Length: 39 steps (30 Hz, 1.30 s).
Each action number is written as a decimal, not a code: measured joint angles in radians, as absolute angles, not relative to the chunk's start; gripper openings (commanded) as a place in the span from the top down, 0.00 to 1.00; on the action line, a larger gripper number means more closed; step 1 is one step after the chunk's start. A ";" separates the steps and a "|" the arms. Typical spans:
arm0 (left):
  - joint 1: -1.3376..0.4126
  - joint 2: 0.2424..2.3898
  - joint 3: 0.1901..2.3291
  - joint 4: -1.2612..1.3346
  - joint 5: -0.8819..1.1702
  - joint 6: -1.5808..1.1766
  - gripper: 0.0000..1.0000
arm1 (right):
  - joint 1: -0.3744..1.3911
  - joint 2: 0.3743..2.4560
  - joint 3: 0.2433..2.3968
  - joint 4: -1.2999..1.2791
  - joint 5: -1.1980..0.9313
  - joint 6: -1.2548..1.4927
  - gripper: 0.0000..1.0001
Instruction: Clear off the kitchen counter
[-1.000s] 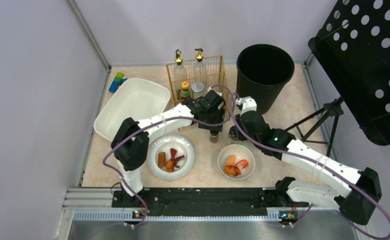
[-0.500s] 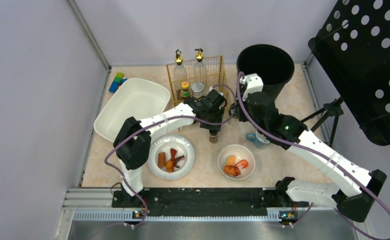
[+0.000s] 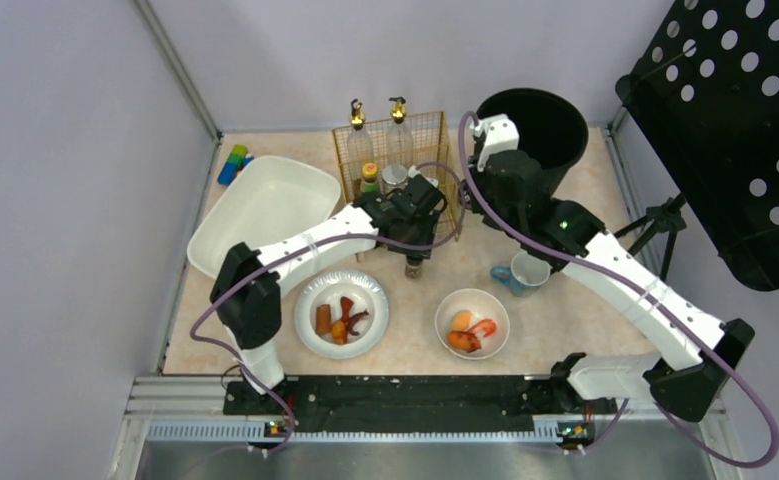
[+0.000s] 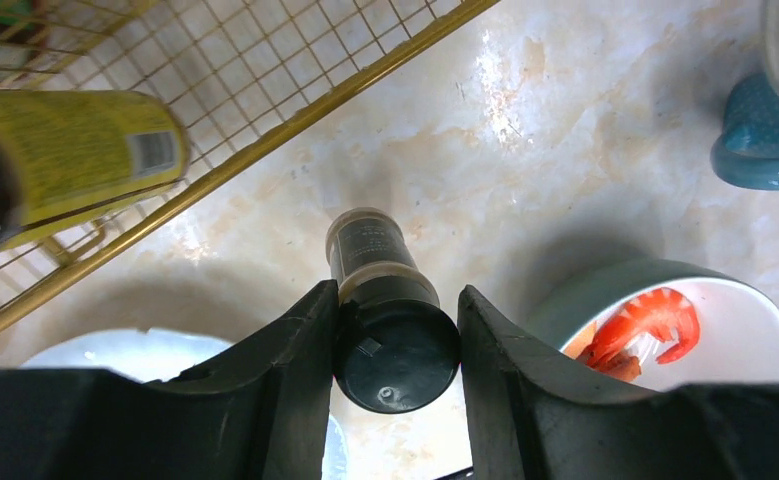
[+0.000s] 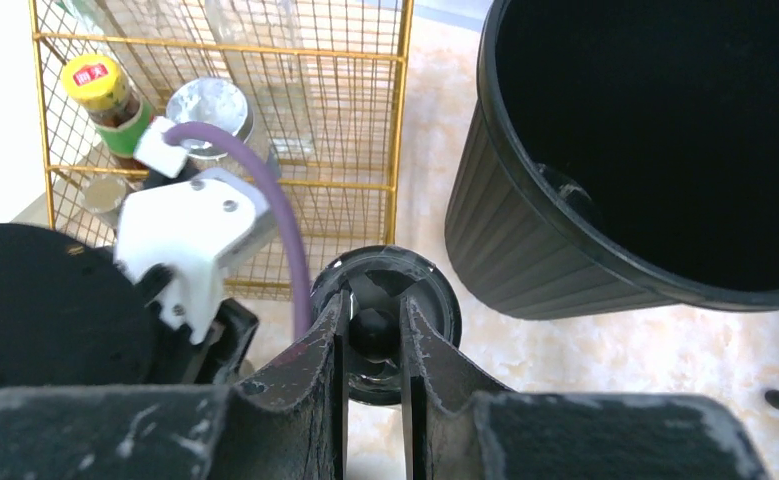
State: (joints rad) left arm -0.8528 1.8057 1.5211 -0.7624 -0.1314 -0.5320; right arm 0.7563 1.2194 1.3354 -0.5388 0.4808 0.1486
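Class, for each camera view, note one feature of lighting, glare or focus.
Left wrist: glare streaks the kitchen counter; the yellow can is blurred. Right wrist: the black bin interior is featureless darkness; the near fingers look soft. Top external: even, diffuse light, only faint shadows.

Lab mock-up — kitchen counter (image 3: 410, 345), grey walls (image 3: 65, 180)

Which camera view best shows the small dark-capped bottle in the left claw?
The left wrist view: the bottle sits large and central in the left claw. The top view shows only a small dark shape under the claw; the right wrist view does not show it.
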 measured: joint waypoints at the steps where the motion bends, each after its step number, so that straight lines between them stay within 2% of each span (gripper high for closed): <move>1: -0.853 1.787 1.521 -0.770 -0.139 -0.528 1.00 | 0.755 1.225 1.345 -0.539 0.481 0.147 1.00; 16: -0.853 1.577 1.523 -0.822 -0.185 -0.494 1.00 | 0.707 1.414 1.483 -0.485 0.450 0.104 1.00; 26: -0.853 1.582 1.629 -0.827 -0.245 -0.451 1.00 | 0.695 1.530 1.629 -0.421 0.407 0.097 1.00; 39: -0.818 1.647 1.685 -0.811 -0.292 -0.421 1.00 | 0.630 1.631 1.623 -0.314 0.337 0.138 1.00</move>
